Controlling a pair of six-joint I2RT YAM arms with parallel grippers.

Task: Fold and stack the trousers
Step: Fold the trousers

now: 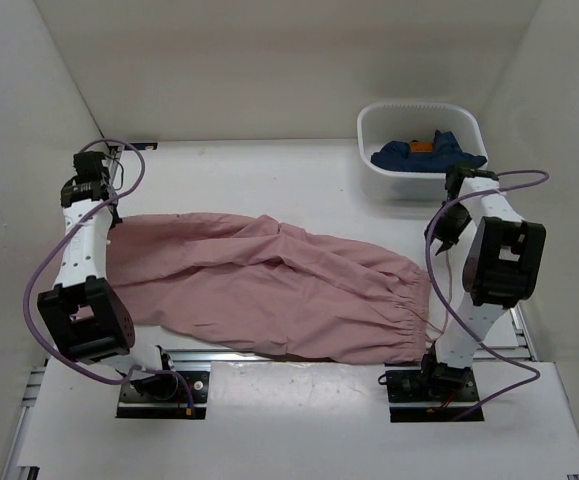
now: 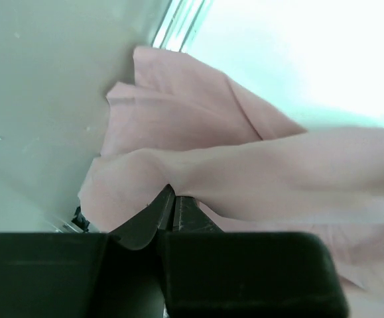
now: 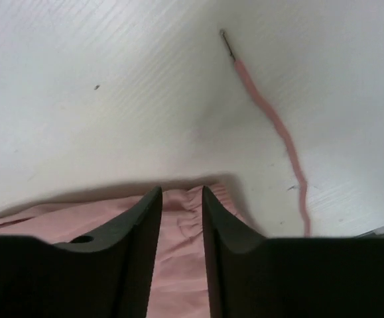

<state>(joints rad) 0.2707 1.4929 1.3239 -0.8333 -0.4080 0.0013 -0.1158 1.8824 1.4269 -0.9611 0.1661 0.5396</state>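
Observation:
The dusty-pink trousers (image 1: 269, 285) lie flat across the table, leg ends to the left and the gathered waistband (image 1: 414, 310) to the right. My left gripper (image 1: 112, 215) is at the far corner of the leg ends. In the left wrist view it (image 2: 172, 193) is shut on a raised fold of the pink fabric (image 2: 245, 172). My right gripper (image 1: 437, 243) is at the far corner of the waistband. In the right wrist view it (image 3: 182, 193) is open, its fingers straddling the waistband edge (image 3: 182, 212). A thin pink drawstring (image 3: 271, 119) trails across the table.
A white bin (image 1: 374, 125) at the back right holds a dark blue garment (image 1: 429, 152) with an orange tag. White walls enclose the table on the left, back and right. The arm bases and a rail (image 1: 299, 375) sit at the near edge.

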